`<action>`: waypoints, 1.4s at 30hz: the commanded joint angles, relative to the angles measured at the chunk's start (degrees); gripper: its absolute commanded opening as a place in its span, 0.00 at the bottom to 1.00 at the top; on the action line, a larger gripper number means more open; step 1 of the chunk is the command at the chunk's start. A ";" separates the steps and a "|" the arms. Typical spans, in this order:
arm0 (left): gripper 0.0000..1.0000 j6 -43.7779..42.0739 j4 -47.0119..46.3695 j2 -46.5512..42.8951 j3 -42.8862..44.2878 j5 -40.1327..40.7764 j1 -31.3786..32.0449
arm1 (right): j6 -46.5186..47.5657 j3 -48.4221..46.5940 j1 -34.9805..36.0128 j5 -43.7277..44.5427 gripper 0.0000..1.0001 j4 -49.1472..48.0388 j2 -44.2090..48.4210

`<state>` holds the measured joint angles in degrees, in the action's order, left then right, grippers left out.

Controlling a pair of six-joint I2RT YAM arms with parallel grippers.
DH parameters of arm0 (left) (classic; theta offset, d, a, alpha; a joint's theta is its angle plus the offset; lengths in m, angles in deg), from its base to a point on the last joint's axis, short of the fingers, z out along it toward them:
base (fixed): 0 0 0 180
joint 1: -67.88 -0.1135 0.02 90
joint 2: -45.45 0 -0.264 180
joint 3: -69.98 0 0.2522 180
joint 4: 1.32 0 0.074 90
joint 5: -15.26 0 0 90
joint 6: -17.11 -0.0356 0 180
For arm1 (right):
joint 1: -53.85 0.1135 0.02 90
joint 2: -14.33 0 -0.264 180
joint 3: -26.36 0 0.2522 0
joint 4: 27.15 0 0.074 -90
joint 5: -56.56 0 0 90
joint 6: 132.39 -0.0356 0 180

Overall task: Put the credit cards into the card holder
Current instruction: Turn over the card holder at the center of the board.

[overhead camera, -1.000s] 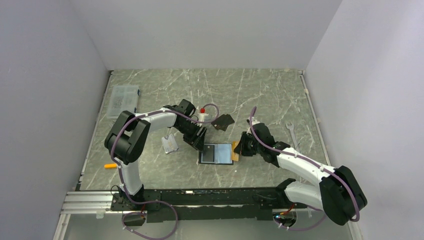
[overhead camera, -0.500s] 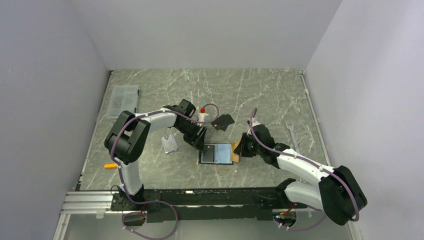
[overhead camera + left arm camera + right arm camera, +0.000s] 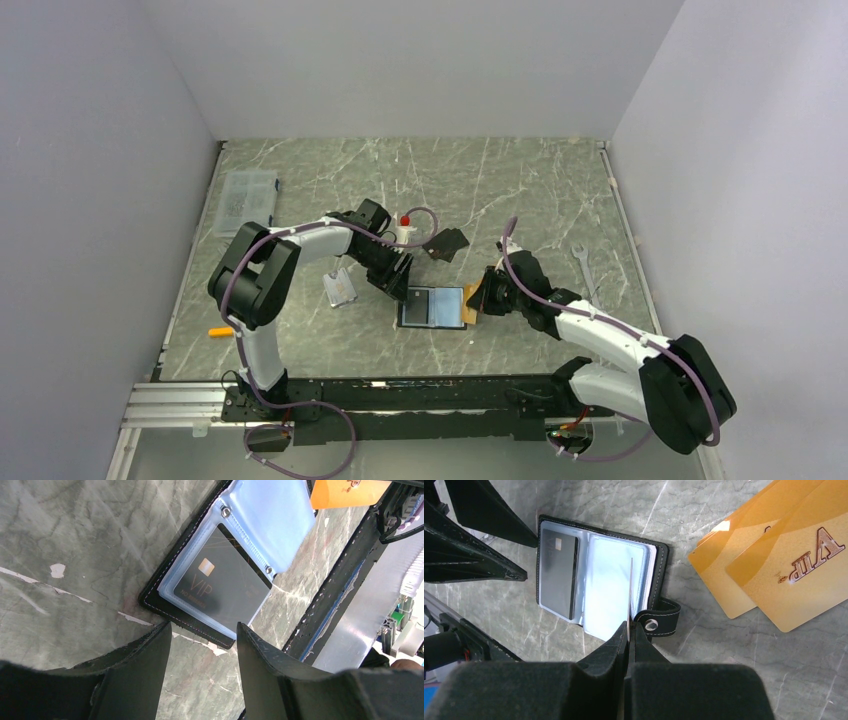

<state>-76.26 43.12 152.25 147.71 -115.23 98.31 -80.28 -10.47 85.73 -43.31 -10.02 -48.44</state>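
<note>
My right gripper (image 3: pixel 628 630) is clamped on a thin card (image 3: pixel 629 590) that I see only edge-on from its wrist, but the top view shows it is orange-tan. The card stands on edge and its long axis points straight forward from the fingertips.

Directly under it, ahead of that hand, lies the small black leather-like card holder (image 3: pixel 654 575). It is spread open and flat on the grey marbled table top (image 3: pixel 704 510). Its fold runs roughly parallel to the held card, and its snap tab (image 3: pixel 659 622) sits just right of my fingertips.

The card's edge hangs over the empty shiny clear pocket (image 3: pixel 611 580), near that pocket's side closest to the tab. I cannot tell whether it is touching the plastic. The pocket further left of the hand already carries a black rectangular card (image 3: pixel 558 570). Two flat orange-tan cards (image 3: pixel 774 565) lie overlapped on the table, off to the hand's right and forward, apart from the holder.

My left gripper (image 3: pixel 204 627) has its jaws apart around nothing, and the holder's corner is just beyond its fingertips.

I judge the right hand is the one to act. The card must tip flat and line up with the pocket mouth, while the left could pin the leather.
</note>
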 commanded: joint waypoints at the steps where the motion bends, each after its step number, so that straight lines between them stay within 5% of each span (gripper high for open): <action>1: 0.57 -0.67 -0.87 -0.63 -1.41 1.23 0.17 | -0.73 -0.46 0.24 -0.96 0.00 -1.54 1.83; 42: 0.57 -0.46 -1.68 -2.39 -2.63 0.23 0.30 | -9.66 3.54 -3.15 -6.35 0.00 -11.88 2.68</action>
<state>-76.26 41.63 151.18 146.11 -115.42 98.33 -87.06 -7.28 83.77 -47.72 -16.03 -44.87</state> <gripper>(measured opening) 0.570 0.010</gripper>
